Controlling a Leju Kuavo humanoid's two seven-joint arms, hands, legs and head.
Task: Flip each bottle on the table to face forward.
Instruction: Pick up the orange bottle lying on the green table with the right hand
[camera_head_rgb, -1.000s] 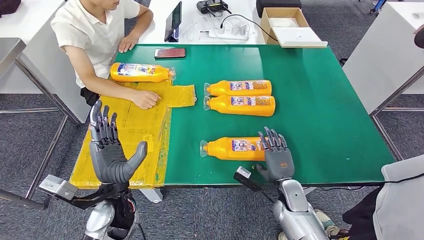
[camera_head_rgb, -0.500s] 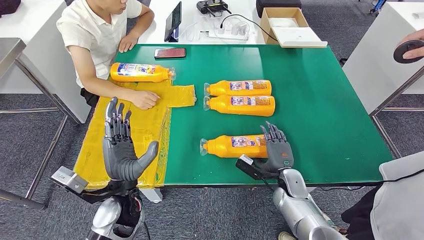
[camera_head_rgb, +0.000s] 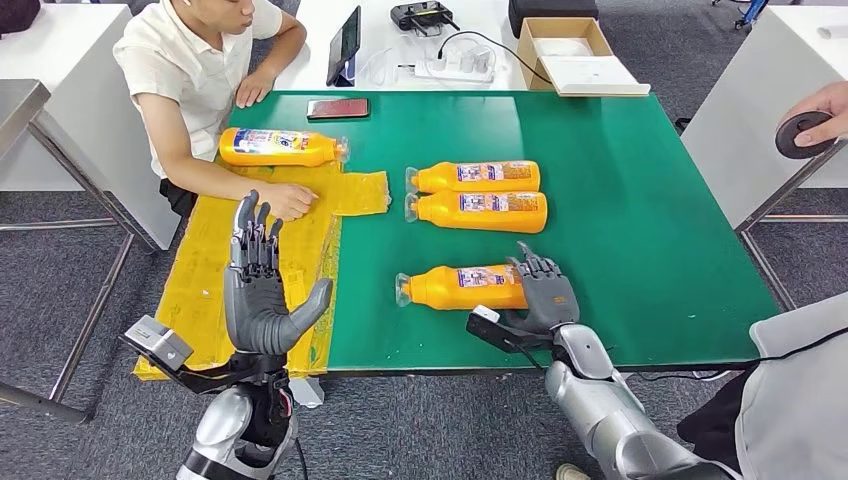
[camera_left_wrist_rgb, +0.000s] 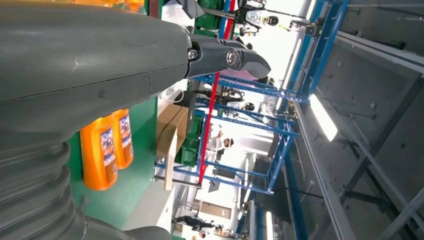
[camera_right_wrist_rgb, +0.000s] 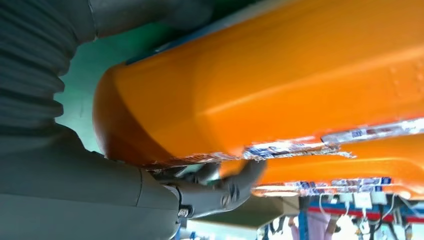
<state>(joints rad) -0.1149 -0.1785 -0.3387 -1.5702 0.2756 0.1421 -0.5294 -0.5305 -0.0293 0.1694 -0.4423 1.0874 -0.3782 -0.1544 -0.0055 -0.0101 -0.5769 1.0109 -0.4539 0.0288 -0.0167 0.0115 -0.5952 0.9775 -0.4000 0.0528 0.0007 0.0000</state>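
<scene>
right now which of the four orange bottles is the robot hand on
The lone bottle nearest the table's front edge; the right robot hand rests on its base end. The others lie farther back, untouched by it.

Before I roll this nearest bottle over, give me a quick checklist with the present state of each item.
1. Right hand on the nearest bottle: ok, it sits at the bottle's base end, fingers against its far side.
2. Firm grip: cannot tell; the right wrist view shows contact, not a full wrap.
3. Room to roll: ok, bare green table separates it from the two paired bottles.
4. Left hand out of the way: ok, raised over the yellow sheet, holding nothing.
5. Person's hand clear: ok, it rests on the yellow sheet, away from the nearest bottle.
</scene>
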